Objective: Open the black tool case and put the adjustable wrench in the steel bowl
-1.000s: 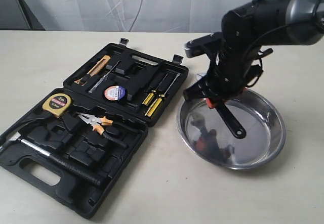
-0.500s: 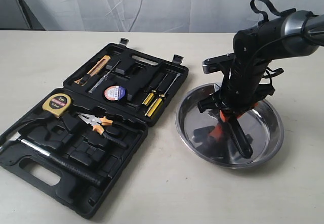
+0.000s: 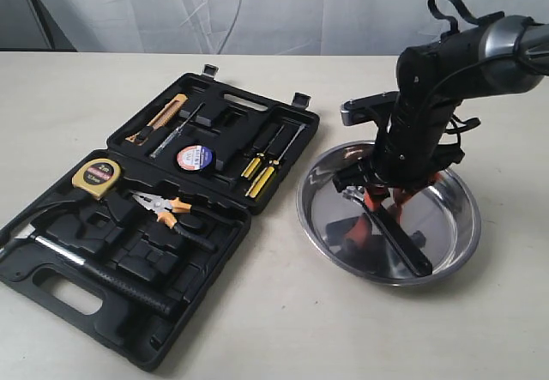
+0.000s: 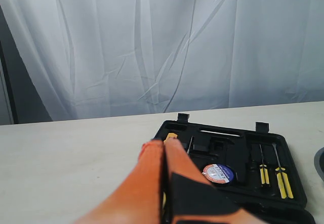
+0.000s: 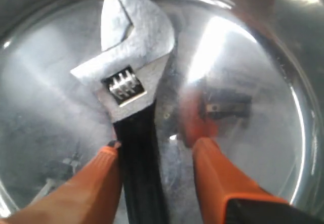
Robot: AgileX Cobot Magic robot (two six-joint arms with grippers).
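Observation:
The black tool case (image 3: pixel 77 298) lies open on the left of the table, lid flat behind it. To its right stands the steel bowl (image 3: pixel 455 251). The adjustable wrench (image 3: pixel 403 244) lies inside the bowl. My right gripper (image 3: pixel 377 204) is down in the bowl, open, its orange fingers astride the wrench handle. The right wrist view shows the wrench (image 5: pixel 134 82) flat on the bowl's floor (image 5: pixel 263 82), its handle against one finger (image 5: pixel 96 178) of the gripper (image 5: pixel 156 147) and apart from the other. My left gripper (image 4: pixel 163 142) is shut and empty, looking over the case (image 4: pixel 230 145).
In the case sit a yellow tape measure (image 3: pixel 96 174), orange-handled pliers (image 3: pixel 163 206), a black-handled hammer (image 3: pixel 103 270), yellow screwdrivers (image 3: pixel 262 170), a tape roll (image 3: pixel 195 157) and a utility knife (image 3: pixel 159 118). A white curtain hangs behind the table.
My right gripper sank into the bowl with the wrench, then opened. The wrench has gone from hanging tilted in the jaws to lying on the bowl's floor.

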